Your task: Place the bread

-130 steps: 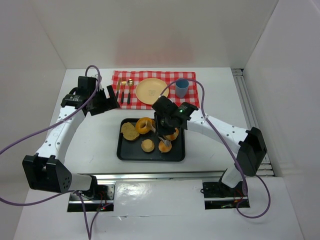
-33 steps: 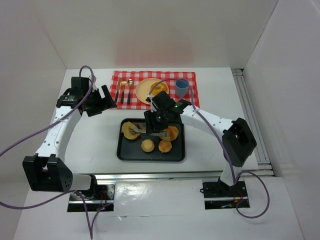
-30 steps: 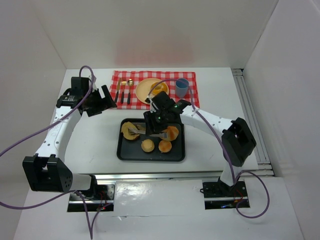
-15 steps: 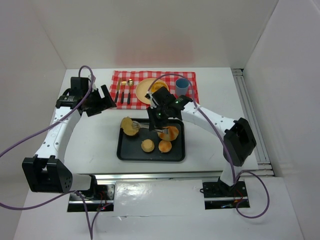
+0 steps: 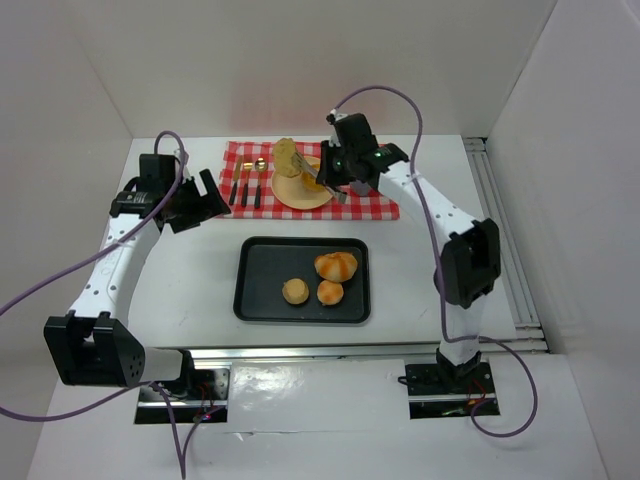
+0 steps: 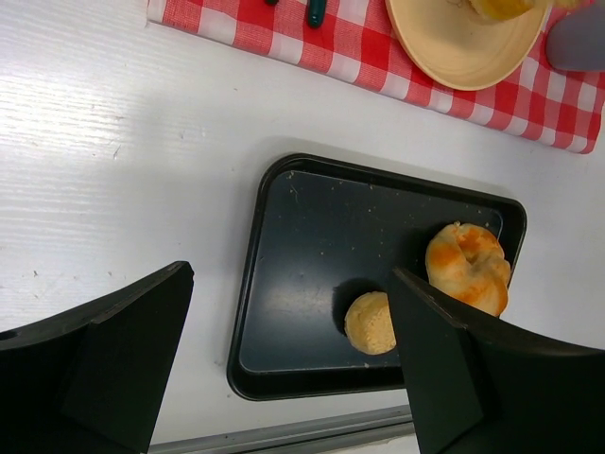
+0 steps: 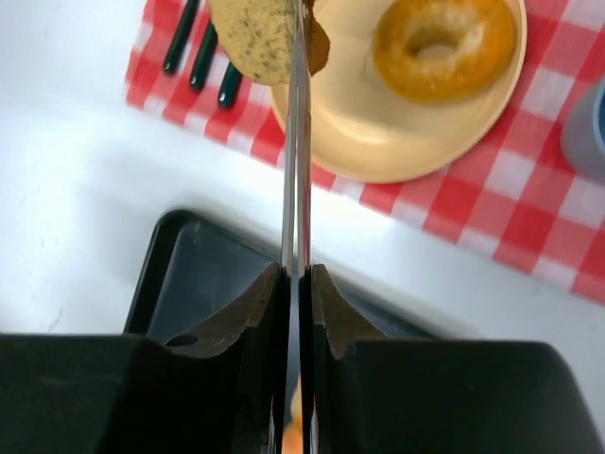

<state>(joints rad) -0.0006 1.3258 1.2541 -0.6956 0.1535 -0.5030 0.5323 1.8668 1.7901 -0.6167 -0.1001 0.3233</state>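
Observation:
My right gripper (image 5: 337, 172) is shut on a pair of thin metal tongs (image 7: 298, 142). The tongs pinch a flat seeded slice of bread (image 5: 287, 156) and hold it in the air over the left edge of the yellow plate (image 5: 300, 192). In the right wrist view the slice (image 7: 263, 33) hangs at the tong tips beside a bagel (image 7: 444, 44) that lies on the plate (image 7: 397, 128). My left gripper (image 5: 201, 199) is open and empty, above the table to the left of the black tray (image 5: 255, 290). The left wrist view looks down on that tray (image 6: 284, 246).
The tray holds a twisted roll (image 5: 336, 265) and two small round buns (image 5: 295, 291). The plate stands on a red checked cloth (image 5: 375, 202) with cutlery (image 5: 248, 188) to its left and a blue cup (image 7: 586, 132) to its right. White walls enclose the table.
My right arm has lifted the bread slice out of the tray with the tongs and carried it back over the plate. The bagel moved from tray to plate earlier. The left arm has barely moved.

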